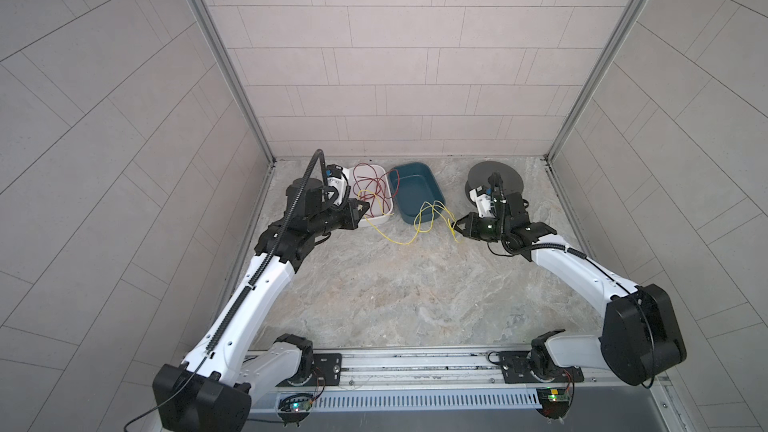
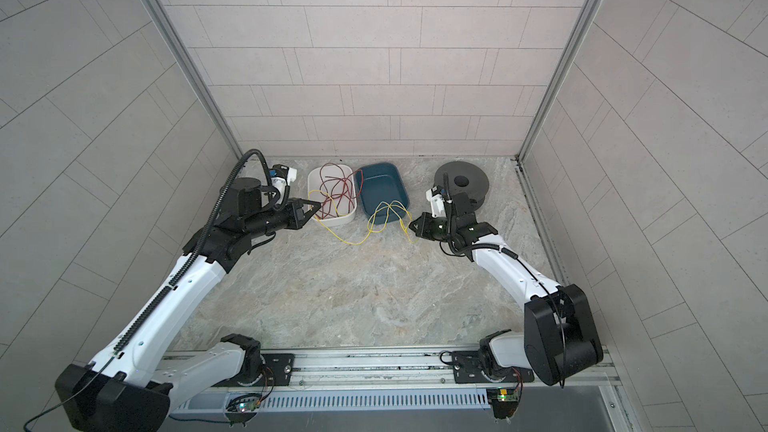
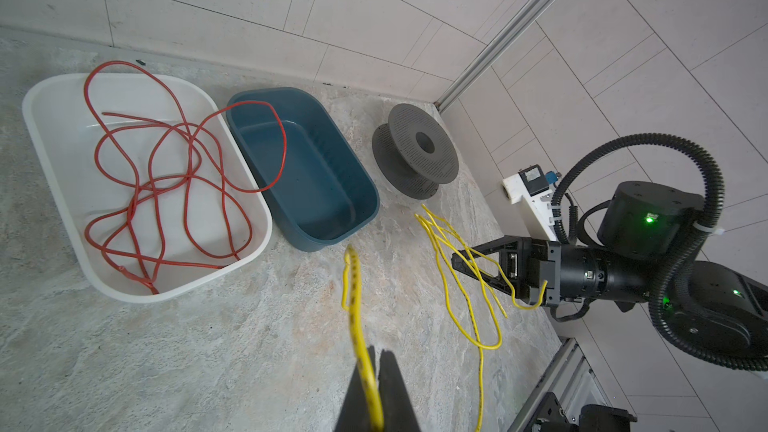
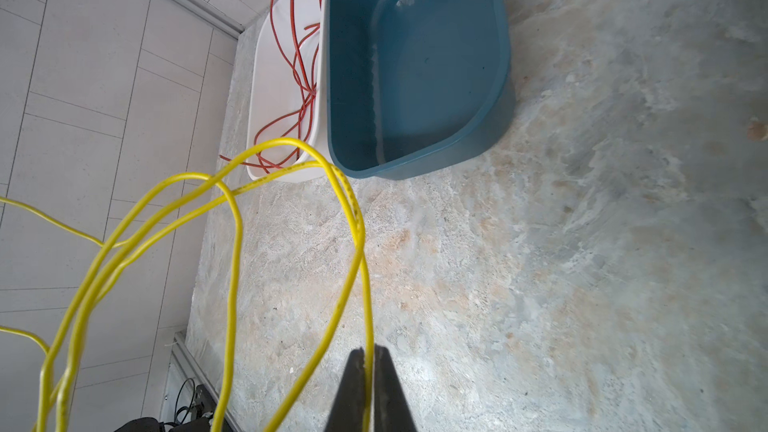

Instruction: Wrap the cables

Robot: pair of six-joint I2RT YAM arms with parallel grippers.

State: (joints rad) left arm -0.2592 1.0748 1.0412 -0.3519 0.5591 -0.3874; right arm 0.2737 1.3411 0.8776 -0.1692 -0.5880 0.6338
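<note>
yellow cable: left claw and right claw each clamped on strand. keep light tension; lead loops to spool, clear of blue tub.

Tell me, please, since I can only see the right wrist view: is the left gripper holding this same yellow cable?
Observer: Yes, the left gripper is shut on the yellow cable, and a short doubled end sticks out past its fingers.
Operator: Thank you. Where is the spool?
Observer: The dark grey spool stands at the back, to the right of the blue tray and apart from it.
Operator: Is any cable wound on it yet?
Observer: No. In the left wrist view its core is bare.
</note>
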